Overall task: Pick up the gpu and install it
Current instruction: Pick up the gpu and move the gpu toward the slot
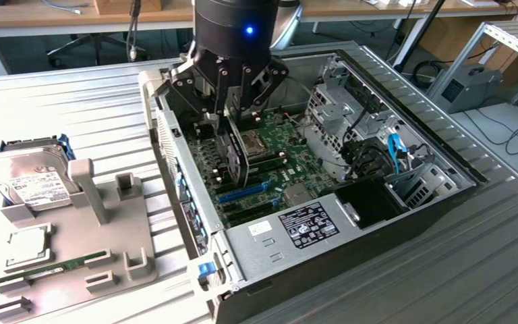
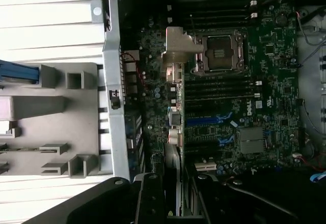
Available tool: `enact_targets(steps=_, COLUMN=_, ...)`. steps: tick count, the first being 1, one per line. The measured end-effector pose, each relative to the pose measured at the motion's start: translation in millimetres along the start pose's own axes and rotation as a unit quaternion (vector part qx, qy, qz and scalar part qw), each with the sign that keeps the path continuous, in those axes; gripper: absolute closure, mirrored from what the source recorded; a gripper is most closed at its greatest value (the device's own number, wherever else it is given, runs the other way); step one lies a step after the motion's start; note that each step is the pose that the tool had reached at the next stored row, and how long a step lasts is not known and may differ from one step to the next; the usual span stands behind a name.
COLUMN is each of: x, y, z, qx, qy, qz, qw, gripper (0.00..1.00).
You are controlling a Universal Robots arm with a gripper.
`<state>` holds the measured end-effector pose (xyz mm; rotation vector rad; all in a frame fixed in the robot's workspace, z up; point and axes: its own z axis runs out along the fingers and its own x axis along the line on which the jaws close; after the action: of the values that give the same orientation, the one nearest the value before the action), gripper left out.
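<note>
My gripper (image 1: 227, 121) is inside the open computer case (image 1: 439, 196), shut on the gpu (image 1: 233, 154). The gpu is a thin dark card held on edge over the green motherboard (image 1: 286, 152). Its lower end hangs just above the blue expansion slots (image 1: 245, 192), and I cannot tell whether it touches them. In the wrist view the gpu (image 2: 173, 107) shows edge-on, running from my gripper (image 2: 173, 203) to its grey metal bracket (image 2: 177, 46) beside the CPU socket (image 2: 220, 53).
Beside the case at the exterior view's left, a grey fixture tray (image 1: 92, 202) holds a silver hard drive (image 1: 30, 181), a CPU chip (image 1: 25, 244) and a green RAM stick (image 1: 54, 267). In the case are the power supply (image 1: 309, 226), a drive cage (image 1: 336, 111) and blue cables (image 1: 394, 150).
</note>
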<state>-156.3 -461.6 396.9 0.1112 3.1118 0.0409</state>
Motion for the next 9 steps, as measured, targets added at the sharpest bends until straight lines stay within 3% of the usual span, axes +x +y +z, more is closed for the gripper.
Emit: enact_targets(steps=9, x=-11.2, y=0.9, z=4.5, qx=0.0016, qy=-0.0001, qz=0.000, qw=1.0000, gripper=0.74)
